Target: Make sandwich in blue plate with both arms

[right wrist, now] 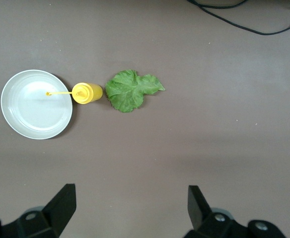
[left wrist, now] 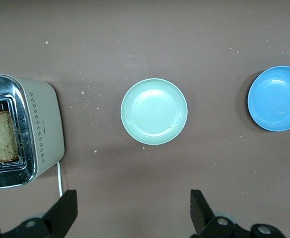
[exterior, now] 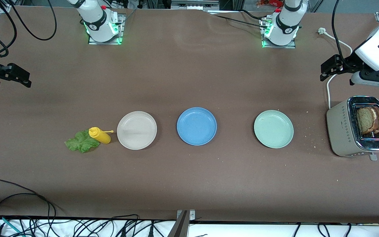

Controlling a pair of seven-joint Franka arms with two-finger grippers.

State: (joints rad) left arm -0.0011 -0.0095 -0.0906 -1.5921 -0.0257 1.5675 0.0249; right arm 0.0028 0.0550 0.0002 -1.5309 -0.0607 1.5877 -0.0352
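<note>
Front view: three plates lie in a row across the middle of the brown table (exterior: 189,184), none touching another. The blue plate (exterior: 196,126) is the middle one and holds nothing. The beige plate (exterior: 137,130) lies toward the right arm's end, the pale green plate (exterior: 273,128) toward the left arm's end. Just beside the beige plate stands a yellow squeeze bottle (exterior: 100,135) with its thin nozzle reaching over that plate's rim, and the lettuce leaf (exterior: 82,142) lies flat on the table against the bottle, on the side away from the plates. At the left arm's end sits a toaster (exterior: 357,127) with two bread slices (exterior: 369,119) standing in its slots. The left gripper (exterior: 332,67) hangs in the air over bare table close to the toaster, fingers spread wide with nothing between them; its wrist view looks down on the toaster, the pale green plate and the blue plate. The right gripper (exterior: 12,75) hangs over bare table at the other end, well apart from the lettuce leaf, likewise spread wide and holding nothing.
</note>
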